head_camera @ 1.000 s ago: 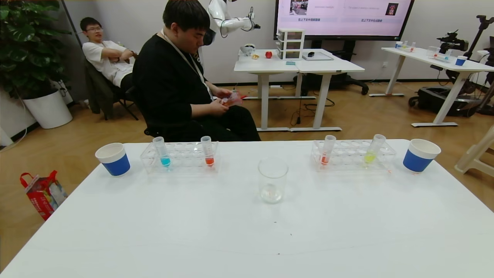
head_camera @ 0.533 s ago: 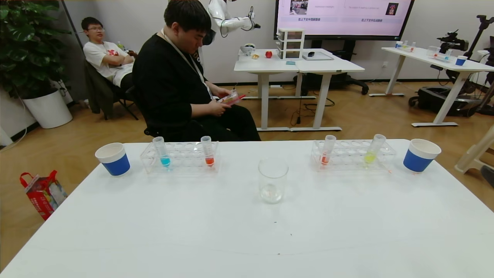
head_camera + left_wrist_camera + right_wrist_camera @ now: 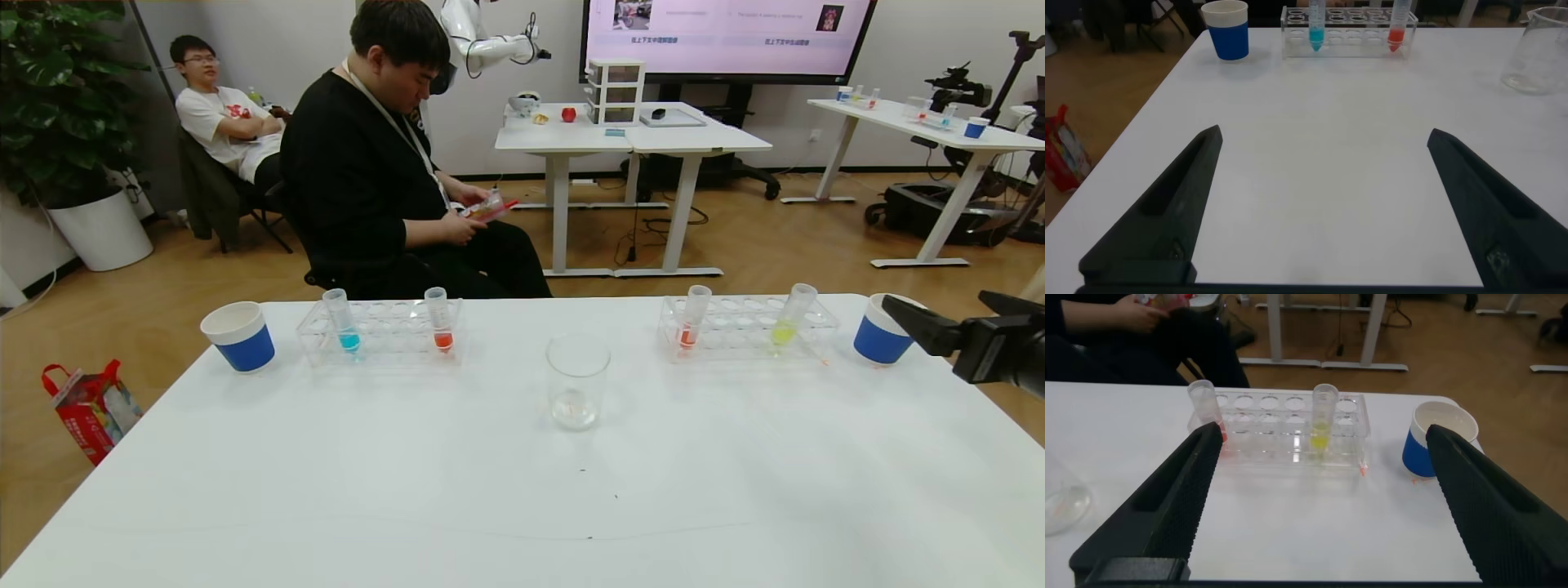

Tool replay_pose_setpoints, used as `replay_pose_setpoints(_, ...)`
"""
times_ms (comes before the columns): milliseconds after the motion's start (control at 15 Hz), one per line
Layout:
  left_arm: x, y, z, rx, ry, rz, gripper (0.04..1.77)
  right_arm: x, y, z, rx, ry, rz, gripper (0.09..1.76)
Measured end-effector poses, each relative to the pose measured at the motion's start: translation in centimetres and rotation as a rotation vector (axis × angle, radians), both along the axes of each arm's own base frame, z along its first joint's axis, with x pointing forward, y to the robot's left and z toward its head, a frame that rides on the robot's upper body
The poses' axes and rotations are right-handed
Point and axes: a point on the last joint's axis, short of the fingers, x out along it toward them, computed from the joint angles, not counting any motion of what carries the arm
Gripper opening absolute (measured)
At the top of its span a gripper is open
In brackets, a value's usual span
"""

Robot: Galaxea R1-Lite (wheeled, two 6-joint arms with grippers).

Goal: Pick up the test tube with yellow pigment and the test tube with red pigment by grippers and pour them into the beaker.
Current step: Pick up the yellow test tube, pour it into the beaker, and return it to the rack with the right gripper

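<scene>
The beaker [image 3: 577, 380] stands at the table's middle, almost empty. The test tube with yellow pigment [image 3: 789, 318] leans in the right rack [image 3: 747, 328], with a test tube with red pigment [image 3: 692, 318] at that rack's left end. Another red tube [image 3: 439, 320] stands in the left rack [image 3: 384, 331]. My right gripper [image 3: 937, 304] is open and empty at the table's right edge, beside the right blue cup. In the right wrist view it [image 3: 1323, 431] faces the yellow tube [image 3: 1323, 420]. My left gripper [image 3: 1323, 135] is open over bare table, outside the head view.
A blue-liquid tube [image 3: 343, 321] stands in the left rack. Blue paper cups stand at the far left [image 3: 239, 336] and far right [image 3: 880, 333]. A seated man in black [image 3: 384, 180] is behind the table's far edge. Bare table lies in front of the beaker.
My right gripper has come into the head view from the right edge, next to the right blue cup. The tubes and beaker have not moved.
</scene>
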Motion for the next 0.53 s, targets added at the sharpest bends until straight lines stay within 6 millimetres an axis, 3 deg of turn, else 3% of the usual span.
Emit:
replay_pose_setpoints(333, 0.0, 0.0, 0.0, 0.0, 0.0, 0.0, 1.75, 5.6, -1.1, -4.5, 0.007, 0.011, 0.023, 1.74)
replay_pose_setpoints(533, 0.0, 0.0, 0.0, 0.0, 0.0, 0.0, 1.75, 7.9, -1.4, -7.1, 0.013, -0.007, 0.076, 1.74)
